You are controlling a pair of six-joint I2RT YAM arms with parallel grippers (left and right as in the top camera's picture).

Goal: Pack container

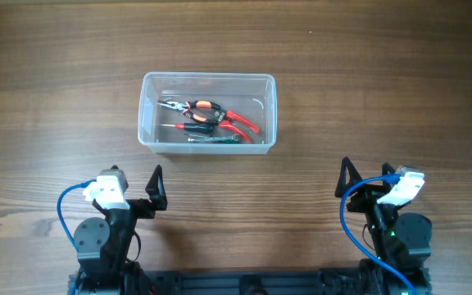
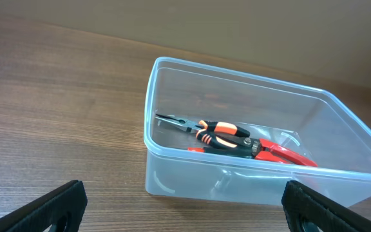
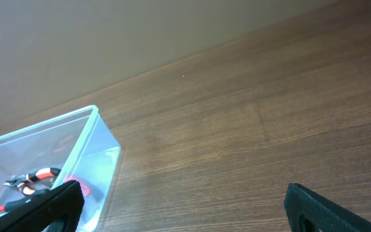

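Observation:
The clear plastic container (image 1: 147, 111) stands on the wooden table at centre left. Inside lie orange-and-black pliers (image 1: 197, 107), red-handled pliers (image 1: 240, 121) and a screwdriver (image 1: 211, 137). It also shows in the left wrist view (image 2: 172, 171) with the pliers (image 2: 221, 132) inside, and at the left of the right wrist view (image 3: 89, 151). My left gripper (image 1: 156, 192) is open and empty, near the table's front edge, below the container. My right gripper (image 1: 365, 180) is open and empty at the front right, apart from the container.
Bare wooden tabletop (image 1: 367, 82) surrounds the container. A plain wall (image 3: 108, 32) rises behind the table's far edge.

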